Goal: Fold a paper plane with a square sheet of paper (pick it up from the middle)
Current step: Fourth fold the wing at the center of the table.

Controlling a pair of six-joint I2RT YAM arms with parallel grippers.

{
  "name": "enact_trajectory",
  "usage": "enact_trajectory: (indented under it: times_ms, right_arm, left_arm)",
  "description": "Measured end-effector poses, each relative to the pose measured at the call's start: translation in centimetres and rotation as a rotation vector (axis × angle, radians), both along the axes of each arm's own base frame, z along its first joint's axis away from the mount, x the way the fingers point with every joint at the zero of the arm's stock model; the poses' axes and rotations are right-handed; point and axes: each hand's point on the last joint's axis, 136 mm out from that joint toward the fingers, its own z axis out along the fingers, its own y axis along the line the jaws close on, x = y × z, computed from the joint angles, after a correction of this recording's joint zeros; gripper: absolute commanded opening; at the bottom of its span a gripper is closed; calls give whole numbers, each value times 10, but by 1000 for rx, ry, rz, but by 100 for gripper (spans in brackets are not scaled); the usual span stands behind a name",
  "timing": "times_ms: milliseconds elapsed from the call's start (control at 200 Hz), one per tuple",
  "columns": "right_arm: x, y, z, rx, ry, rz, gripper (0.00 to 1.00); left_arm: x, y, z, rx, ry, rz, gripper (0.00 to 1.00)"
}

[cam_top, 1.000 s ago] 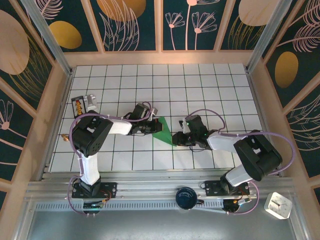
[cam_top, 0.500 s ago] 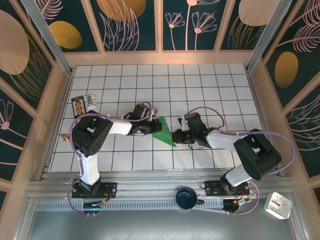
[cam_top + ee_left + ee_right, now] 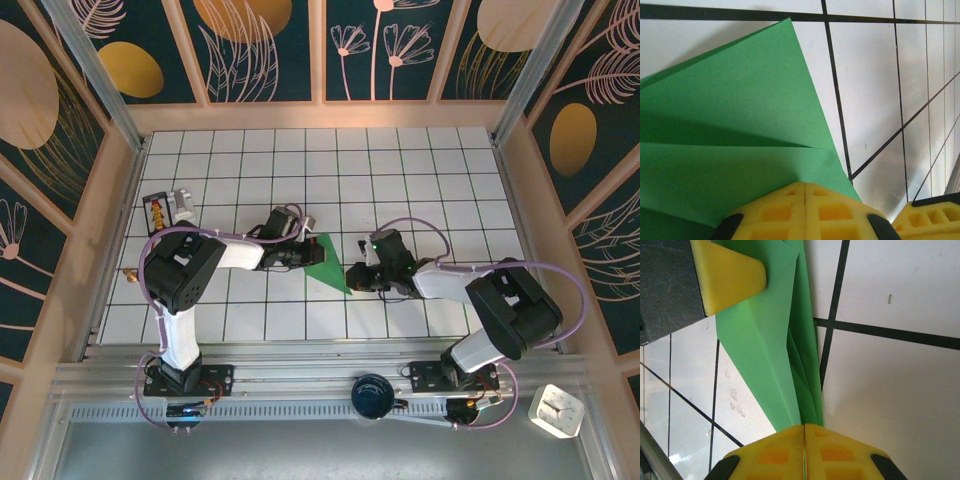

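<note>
My left gripper point(image 3: 805, 186) and right gripper point(image 3: 804, 428) pinch the thin green creased paper sheet point(image 3: 330, 262) at its nine and four o'clock ends; I judge it about halfway, with the wing folds left.

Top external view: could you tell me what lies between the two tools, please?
Folded green paper fills that gap in the top external view, running from the shut left tool to the right tool shut on it.
</note>
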Motion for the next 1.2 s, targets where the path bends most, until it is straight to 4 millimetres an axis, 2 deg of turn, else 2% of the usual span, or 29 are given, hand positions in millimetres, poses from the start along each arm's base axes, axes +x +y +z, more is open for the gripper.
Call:
enact_trajectory:
  times_ms: [285, 495, 671, 956, 1201]
  right_arm:
    - [1, -4, 15, 10, -60, -3, 20]
    - [-13, -2, 8, -3, -51, 33, 21]
    - [-15, -1, 5, -17, -53, 51, 11]
    - [-15, -3, -3, -40, -44, 46, 2]
    - [-16, -3, -7, -36, -37, 46, 0]
  left_arm:
    - [0, 0, 0, 2, 1, 1, 0]
    - [0, 0, 0, 2, 2, 0, 0]
    - [0, 0, 0, 1, 1, 0, 0]
    - [0, 0, 0, 2, 2, 0, 0]
    - [0, 0, 0, 2, 2, 1, 0]
